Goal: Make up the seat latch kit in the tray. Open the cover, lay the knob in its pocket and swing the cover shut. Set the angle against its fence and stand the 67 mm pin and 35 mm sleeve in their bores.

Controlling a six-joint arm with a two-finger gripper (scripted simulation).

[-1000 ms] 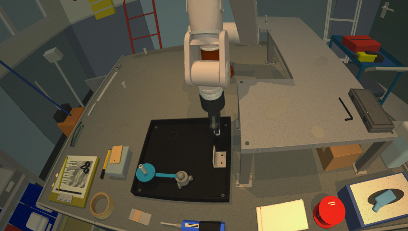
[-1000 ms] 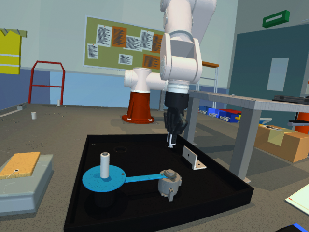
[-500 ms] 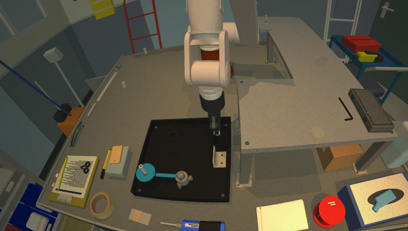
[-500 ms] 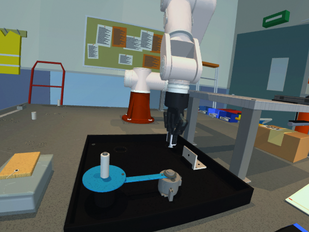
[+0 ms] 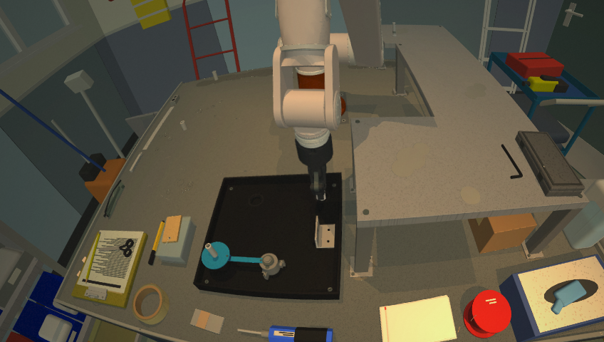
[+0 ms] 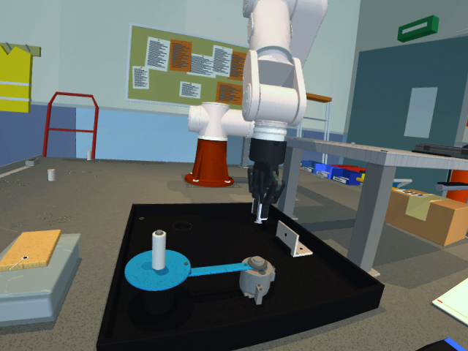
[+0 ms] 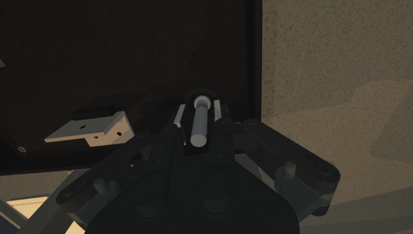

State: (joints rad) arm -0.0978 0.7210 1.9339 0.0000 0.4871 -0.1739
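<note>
The grey pin (image 7: 200,121) stands upright in its bore at the far right corner of the black tray (image 5: 271,237), mostly hidden between my fingers in the side cameras. My gripper (image 6: 261,217) is open around the pin and holds nothing. The pale angle (image 5: 324,233) stands against its fence near the tray's right wall. The blue cover (image 6: 157,269) with its upright handle lies over the knob pocket, on an arm pivoting at the grey post (image 6: 258,277). An empty round bore (image 5: 255,199) shows at the tray's far left. A short white sleeve (image 6: 51,174) stands on the bench, far left.
A raised grey table (image 5: 445,161) stands right of the tray, its leg (image 6: 366,223) close to the tray's right wall. A grey block topped with an orange pad (image 5: 173,239), a clipboard (image 5: 111,265) and a tape roll (image 5: 148,303) lie left of the tray.
</note>
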